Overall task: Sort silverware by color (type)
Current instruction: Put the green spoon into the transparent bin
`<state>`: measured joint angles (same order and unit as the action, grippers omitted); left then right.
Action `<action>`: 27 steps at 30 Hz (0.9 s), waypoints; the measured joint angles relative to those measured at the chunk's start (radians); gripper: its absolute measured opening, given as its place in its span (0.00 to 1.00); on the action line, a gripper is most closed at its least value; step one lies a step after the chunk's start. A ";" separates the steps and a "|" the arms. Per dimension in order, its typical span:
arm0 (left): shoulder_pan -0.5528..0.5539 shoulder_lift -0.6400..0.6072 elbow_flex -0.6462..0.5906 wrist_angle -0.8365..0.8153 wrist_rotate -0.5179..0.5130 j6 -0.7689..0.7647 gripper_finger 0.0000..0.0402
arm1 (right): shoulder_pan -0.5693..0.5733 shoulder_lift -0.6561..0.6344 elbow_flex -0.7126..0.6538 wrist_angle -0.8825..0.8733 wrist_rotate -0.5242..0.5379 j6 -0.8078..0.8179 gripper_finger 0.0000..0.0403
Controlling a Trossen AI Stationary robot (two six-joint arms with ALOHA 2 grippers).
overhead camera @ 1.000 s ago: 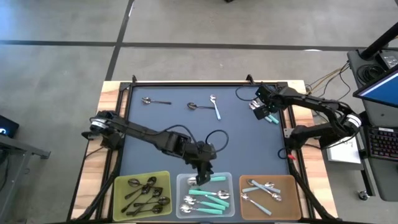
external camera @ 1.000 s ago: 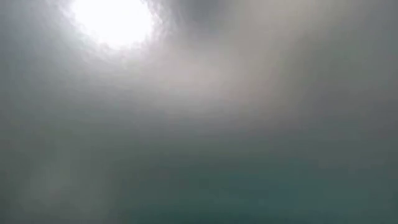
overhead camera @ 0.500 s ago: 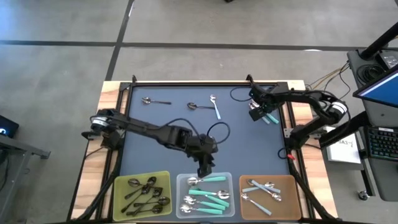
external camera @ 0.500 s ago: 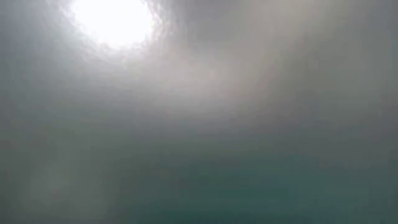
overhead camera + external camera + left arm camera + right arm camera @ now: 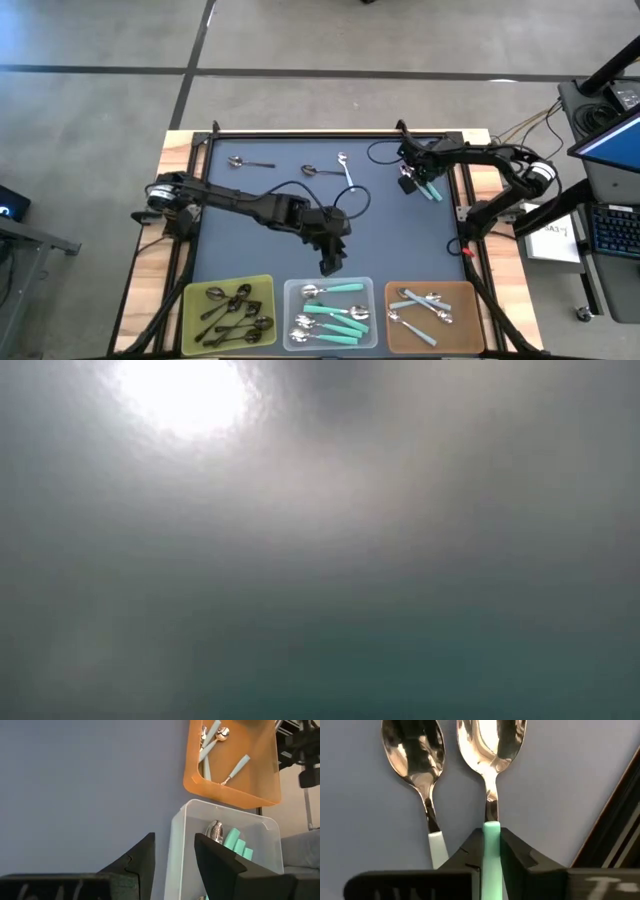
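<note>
A dark blue mat (image 5: 270, 180) covers the wooden table (image 5: 175, 150). Along its near edge sit three trays: a yellow-green tray (image 5: 192, 310) at left, a clear tray (image 5: 290, 300) in the middle, an orange tray (image 5: 470, 300) at right (each holding spoons). Loose spoons lie far back: a dark spoon (image 5: 245, 162), another dark spoon (image 5: 315, 171) and a pale-handled spoon (image 5: 346, 171), with two more spoons (image 5: 427, 795) at far right.

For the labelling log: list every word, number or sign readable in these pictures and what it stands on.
None can be read.
The white paper beside the table's right edge carries dark print, too small to read.
The spoons, the trays and the mat show no lettering.
The low view shows only haze.
</note>
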<state>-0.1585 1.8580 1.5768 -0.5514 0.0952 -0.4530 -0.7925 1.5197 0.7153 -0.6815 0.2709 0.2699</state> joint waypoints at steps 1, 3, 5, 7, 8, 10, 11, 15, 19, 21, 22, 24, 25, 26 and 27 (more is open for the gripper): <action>0.000 0.000 0.000 0.000 0.000 0.000 0.30 | 0.000 -0.016 0.000 0.000 -0.001 0.000 0.07; -0.001 0.000 0.000 0.000 0.000 -0.005 0.30 | 0.000 -0.067 0.001 -0.004 -0.006 0.009 0.07; -0.002 0.000 0.000 0.001 0.001 -0.006 0.30 | 0.000 -0.124 -0.004 -0.013 -0.028 0.028 0.07; -0.002 0.000 0.000 0.006 0.001 -0.007 0.30 | -0.002 -0.212 -0.006 -0.022 -0.088 0.051 0.07; -0.002 0.000 0.000 0.014 0.001 -0.004 0.30 | -0.002 -0.259 -0.004 -0.013 -0.128 0.063 0.07; 0.000 0.000 0.000 0.032 -0.004 0.009 0.30 | 0.012 -0.349 -0.003 0.006 -0.212 0.079 0.07; 0.000 -0.001 0.000 0.039 -0.014 0.020 0.30 | 0.026 -0.394 -0.006 0.017 -0.247 0.086 0.07; 0.000 -0.001 0.000 0.057 -0.060 0.053 0.30 | 0.107 -0.589 -0.005 0.105 -0.337 0.168 0.07; 0.002 -0.001 0.000 0.077 -0.119 0.087 0.30 | 0.246 -0.740 -0.005 0.201 -0.348 0.244 0.07; 0.002 -0.001 0.000 0.096 -0.170 0.123 0.30 | 0.331 -0.794 -0.005 0.271 -0.343 0.261 0.07; 0.002 -0.001 0.000 0.108 -0.200 0.145 0.30 | 0.376 -0.813 -0.005 0.308 -0.324 0.265 0.07; 0.003 -0.001 0.000 0.137 -0.266 0.189 0.30 | 0.474 -0.832 -0.005 0.369 -0.262 0.270 0.07; 0.003 -0.001 0.000 0.154 -0.300 0.210 0.30 | 0.522 -0.834 -0.005 0.399 -0.225 0.269 0.07; 0.003 -0.001 0.000 0.171 -0.333 0.234 0.30 | 0.570 -0.832 -0.005 0.429 -0.186 0.263 0.07; 0.003 -0.001 0.000 0.192 -0.367 0.255 0.30 | 0.616 -0.825 -0.005 0.455 -0.152 0.252 0.07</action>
<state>-0.1551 1.8572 1.5764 -0.3590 -0.2722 -0.1978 -0.1764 0.6950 0.7105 -0.2263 0.1192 0.5218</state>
